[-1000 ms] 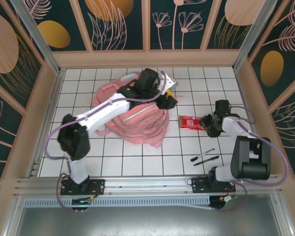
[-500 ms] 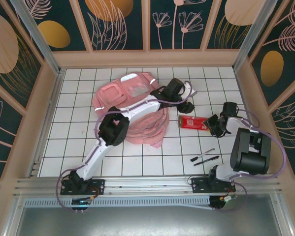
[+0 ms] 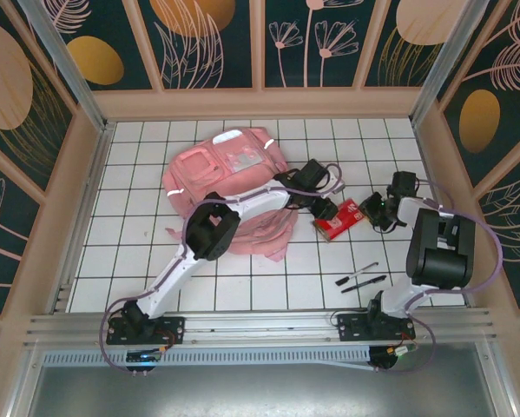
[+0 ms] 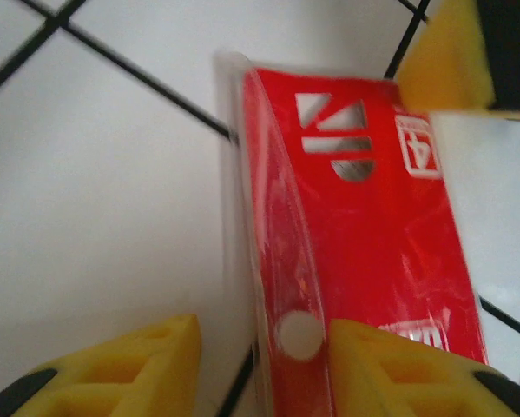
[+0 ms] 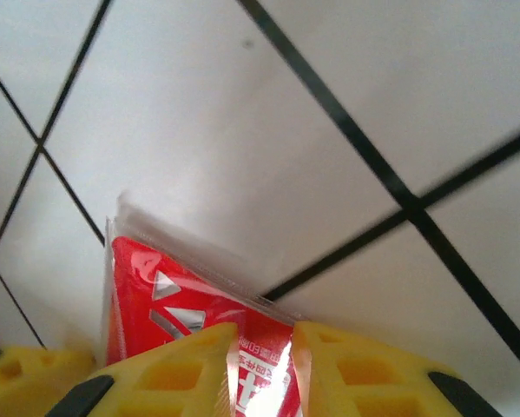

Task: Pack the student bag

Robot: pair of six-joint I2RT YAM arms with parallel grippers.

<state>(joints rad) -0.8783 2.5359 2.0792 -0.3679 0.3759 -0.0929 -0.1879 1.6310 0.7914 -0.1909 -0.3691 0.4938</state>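
Bearing a white "4", red packet (image 4: 364, 252) sits between the two grippers.

top camera looks down on the table (image 3: 138, 261); wrist cameras, close-up, share the red packet (image 4: 372, 261).

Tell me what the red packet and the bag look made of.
The packet looks like glossy plastic film, red print inside a clear wrapper: it shows bright glare streaks, a transparent sealed edge and a punched hang hole. The bag looks like soft matte pink fabric: it slumps and folds. Its front pocket is clear and shinier, probably plastic.
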